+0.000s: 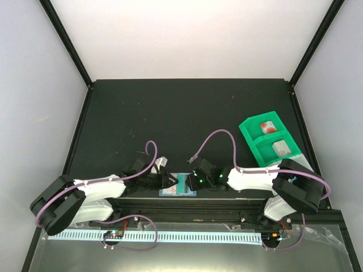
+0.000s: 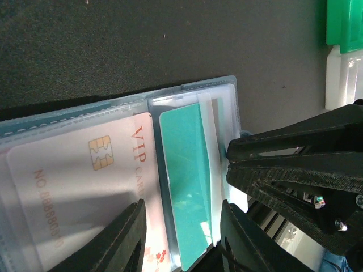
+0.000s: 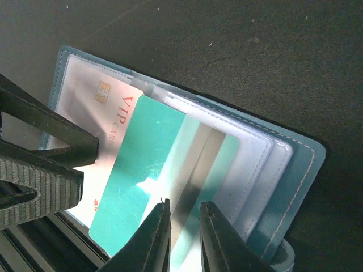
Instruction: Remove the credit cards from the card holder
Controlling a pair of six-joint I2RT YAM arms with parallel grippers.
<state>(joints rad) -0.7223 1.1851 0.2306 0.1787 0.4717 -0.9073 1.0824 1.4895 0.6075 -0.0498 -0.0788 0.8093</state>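
Right claw slightly open over card holder point(image 3: 300, 164); teal card point(image 2: 184, 170) between half-open left claw point(image 2: 181, 226).

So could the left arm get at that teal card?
Probably yes. The teal card sticks partway out of its sleeve, and the open left gripper straddles its free end. The right gripper is slightly open over the wallet, close to the teal card.

The light-blue card holder point(image 1: 170, 191) lies open at the middle of the worktop's near edge, clear sleeves facing up. A white VIP card point(image 2: 85, 187) with a gold chip sits in one sleeve. The teal card point(image 2: 184, 192) sticks partway out of the neighbouring sleeve, overlapping the white one. A red-blotched white card point(image 1: 266, 127) and a pale grey card point(image 1: 281, 148) lie in separate compartments of the green tray point(image 1: 245, 129) near the right edge.
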